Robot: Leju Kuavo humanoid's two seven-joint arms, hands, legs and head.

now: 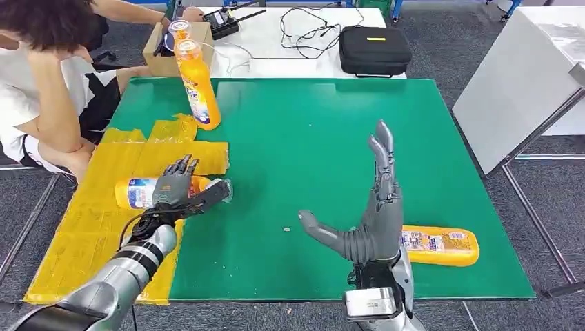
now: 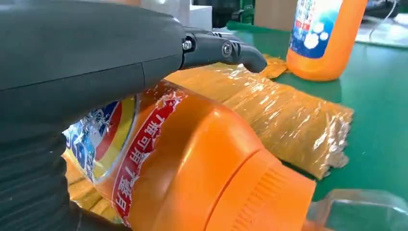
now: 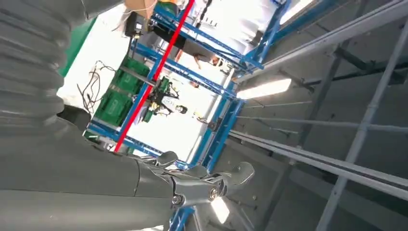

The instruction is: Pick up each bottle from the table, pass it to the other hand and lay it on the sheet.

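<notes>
An orange bottle (image 1: 134,192) (image 2: 192,159) lies on its side on the yellow sheet (image 1: 96,221) (image 2: 288,115), its clear cap sticking out over the green mat. My left hand (image 1: 172,189) (image 2: 86,62) lies over its middle, with the thumb down against the near side of the bottle. At the mat's front centre my right hand (image 1: 376,207) (image 3: 72,178) stands upright and open, holding nothing. A second orange bottle (image 1: 441,246) lies just to the right of it. A third bottle (image 1: 196,83) (image 2: 322,38) stands upright at the back, beside the sheet.
The green mat (image 1: 310,138) covers the table. A person (image 1: 41,83) sits at the left edge, close to the sheet. Behind the mat are a cardboard box (image 1: 165,52), a black case (image 1: 374,49) and cables. A white table (image 1: 524,76) stands on the right.
</notes>
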